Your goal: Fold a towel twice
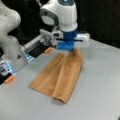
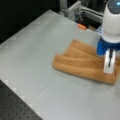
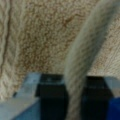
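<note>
The tan-orange towel [image 1: 58,75] lies on the grey table [image 1: 100,82] in both front views, doubled over itself with a rounded fold along one long side and a raised ridge down its middle [image 2: 80,62]. My gripper [image 1: 72,50] stands at the towel's far end, at a front view's right edge [image 2: 109,68]. The wrist view fills with fuzzy towel [image 3: 50,32]. There a woven edge of the cloth runs up between the two black pads [image 3: 51,97], and the gripper [image 3: 75,97] is shut on it.
The arm's white base [image 1: 10,37] stands at a front view's left, with orange-tipped fittings [image 1: 48,50] [image 1: 9,79] along the table's rim. A metal rail frame [image 2: 75,10] and an orange piece [image 2: 81,26] sit behind the towel. A black perforated board [image 2: 15,107] borders the table.
</note>
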